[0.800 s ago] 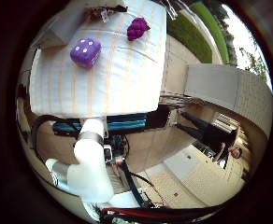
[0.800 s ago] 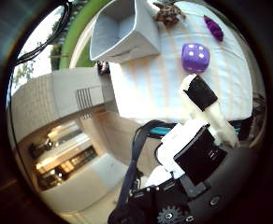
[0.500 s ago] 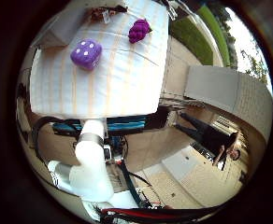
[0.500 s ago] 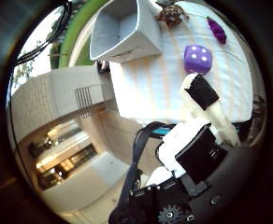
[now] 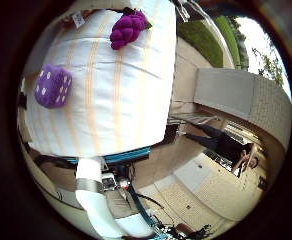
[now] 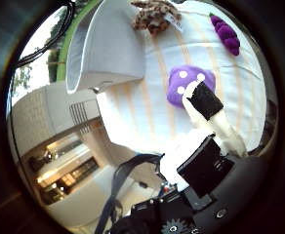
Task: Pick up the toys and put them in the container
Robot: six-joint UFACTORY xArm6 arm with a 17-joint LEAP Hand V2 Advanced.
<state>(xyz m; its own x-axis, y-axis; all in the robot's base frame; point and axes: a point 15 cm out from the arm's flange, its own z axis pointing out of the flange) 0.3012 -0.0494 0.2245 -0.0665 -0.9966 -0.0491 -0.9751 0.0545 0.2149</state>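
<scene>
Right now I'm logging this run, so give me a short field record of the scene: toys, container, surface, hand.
surface: table under a white cloth with orange stripes
toys: purple plush die; purple plush grapes; spotted brown plush
container: grey bin, beside the spotted plush
hand: hand above the cloth, fingers straight, holding nothing

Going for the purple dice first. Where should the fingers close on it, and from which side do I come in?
Come straight down from above. The purple dice lies alone on the striped cloth, apart from the grape toy and the container, so its sides look free. Close the fingers across two opposite flat faces; being plush, it should squeeze slightly.
</scene>
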